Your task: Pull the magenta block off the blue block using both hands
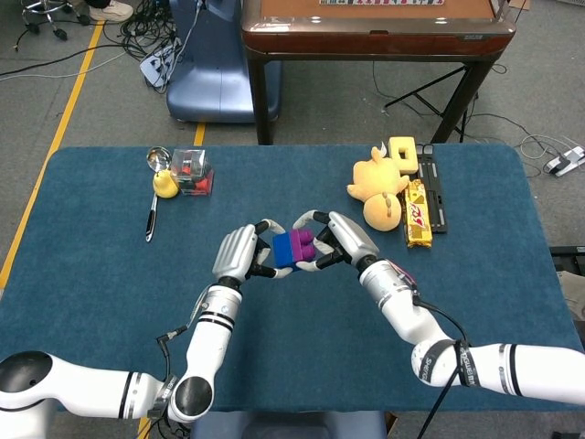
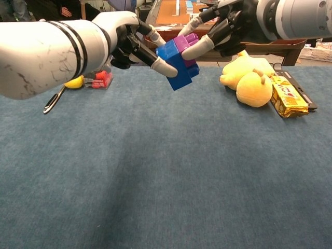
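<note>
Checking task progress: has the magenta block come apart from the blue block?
No, the magenta block sits pressed against the blue block, no gap between them.

- No text, label, brand or number can be read in either view.
- The yellow snack wrapper beside the plush toy carries red printing, too small and blurred to make out.
</note>
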Robot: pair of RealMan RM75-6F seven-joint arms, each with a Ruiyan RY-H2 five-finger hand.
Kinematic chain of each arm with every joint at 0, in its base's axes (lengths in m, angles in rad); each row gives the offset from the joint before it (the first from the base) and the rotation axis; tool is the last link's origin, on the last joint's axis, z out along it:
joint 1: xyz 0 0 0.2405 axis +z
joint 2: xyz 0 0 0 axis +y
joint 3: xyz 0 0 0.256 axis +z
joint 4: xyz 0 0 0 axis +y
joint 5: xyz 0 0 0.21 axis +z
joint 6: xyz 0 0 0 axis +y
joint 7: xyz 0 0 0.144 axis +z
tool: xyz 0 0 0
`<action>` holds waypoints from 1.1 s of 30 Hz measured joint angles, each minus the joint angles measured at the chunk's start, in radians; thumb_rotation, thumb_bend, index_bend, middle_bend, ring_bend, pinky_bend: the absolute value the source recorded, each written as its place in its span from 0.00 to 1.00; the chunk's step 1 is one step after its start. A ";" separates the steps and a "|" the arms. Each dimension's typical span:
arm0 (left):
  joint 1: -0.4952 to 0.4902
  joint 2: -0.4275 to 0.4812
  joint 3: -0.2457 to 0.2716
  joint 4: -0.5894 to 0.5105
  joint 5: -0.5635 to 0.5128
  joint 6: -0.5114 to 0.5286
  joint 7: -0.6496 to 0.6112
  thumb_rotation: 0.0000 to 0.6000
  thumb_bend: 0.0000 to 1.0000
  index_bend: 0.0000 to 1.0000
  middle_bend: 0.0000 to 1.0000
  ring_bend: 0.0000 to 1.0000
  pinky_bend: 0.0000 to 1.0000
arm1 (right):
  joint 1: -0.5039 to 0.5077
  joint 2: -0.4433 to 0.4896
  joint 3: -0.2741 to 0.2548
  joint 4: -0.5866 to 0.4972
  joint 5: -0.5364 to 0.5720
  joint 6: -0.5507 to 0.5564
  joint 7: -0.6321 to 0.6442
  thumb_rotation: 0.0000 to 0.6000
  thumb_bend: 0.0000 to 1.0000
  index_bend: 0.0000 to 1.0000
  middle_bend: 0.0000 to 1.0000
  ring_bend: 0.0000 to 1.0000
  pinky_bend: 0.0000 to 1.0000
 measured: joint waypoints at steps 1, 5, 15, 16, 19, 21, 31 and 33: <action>0.000 0.000 0.000 0.000 0.000 0.000 0.000 1.00 0.01 0.63 0.94 0.98 1.00 | -0.001 -0.001 0.000 0.000 -0.001 0.000 0.001 1.00 0.00 0.40 1.00 1.00 1.00; 0.002 0.001 0.003 -0.002 0.000 0.001 -0.001 1.00 0.01 0.63 0.94 0.98 1.00 | -0.002 -0.004 -0.001 0.003 -0.005 -0.001 0.001 1.00 0.05 0.43 1.00 1.00 1.00; 0.003 0.002 0.006 -0.002 -0.001 -0.002 -0.004 1.00 0.01 0.63 0.94 0.98 1.00 | -0.001 -0.011 -0.002 0.007 -0.011 0.000 -0.004 1.00 0.16 0.53 1.00 1.00 1.00; 0.004 0.002 0.006 -0.002 -0.001 -0.001 -0.004 1.00 0.01 0.63 0.94 0.98 1.00 | -0.001 -0.012 -0.002 0.007 -0.012 0.001 -0.004 1.00 0.17 0.54 1.00 1.00 1.00; 0.007 0.003 0.007 -0.003 -0.001 -0.001 -0.006 1.00 0.01 0.63 0.94 0.98 1.00 | -0.003 -0.014 -0.001 0.007 -0.015 0.004 -0.003 1.00 0.19 0.57 1.00 1.00 1.00; 0.009 0.004 0.010 -0.002 -0.001 -0.001 -0.008 1.00 0.01 0.63 0.94 0.98 1.00 | -0.005 -0.014 -0.002 0.007 -0.018 0.005 -0.003 1.00 0.19 0.58 1.00 1.00 1.00; 0.017 0.008 0.014 0.001 -0.003 -0.009 -0.017 1.00 0.01 0.63 0.94 0.98 1.00 | -0.025 -0.003 -0.005 0.008 -0.038 -0.008 0.015 1.00 0.20 0.60 1.00 1.00 1.00; 0.017 0.008 0.014 0.002 -0.004 -0.011 -0.017 1.00 0.01 0.63 0.94 0.98 1.00 | -0.029 -0.001 -0.007 0.009 -0.043 -0.012 0.018 1.00 0.20 0.61 1.00 1.00 1.00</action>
